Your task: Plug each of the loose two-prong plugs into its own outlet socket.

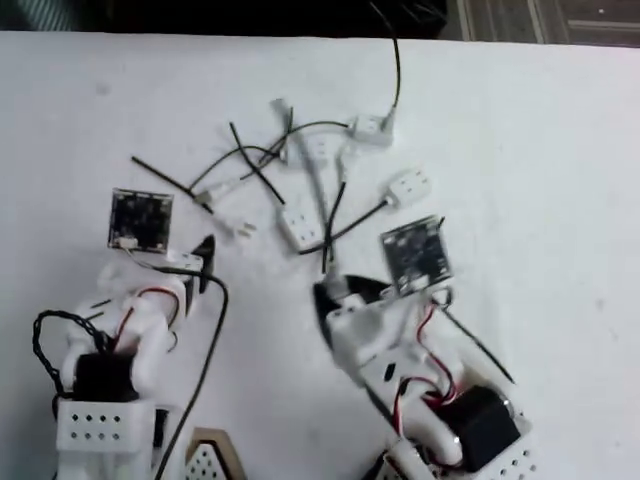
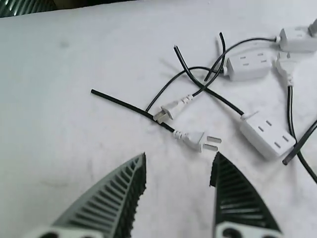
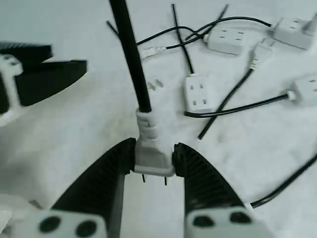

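Observation:
My right gripper (image 3: 153,149) is shut on a white two-prong plug (image 3: 151,148), whose prongs stick out under the fingers and whose black cord runs up and away. In the high view this gripper (image 1: 336,290) sits just short of a white outlet block (image 1: 300,225). That outlet block (image 3: 199,92) lies a little beyond the held plug. My left gripper (image 2: 178,163) is open above the table, near two loose white plugs (image 2: 198,140) (image 2: 166,111). More outlet blocks (image 2: 267,136) (image 2: 247,64) lie farther off among tangled black cords.
Two further outlet blocks (image 1: 408,185) (image 1: 370,128) lie at the back right, one with a black cable (image 1: 396,60) leading off the table's far edge. Loose black cord ends (image 1: 160,175) cross the middle. Bare white table (image 1: 540,150) spreads to the right and far left.

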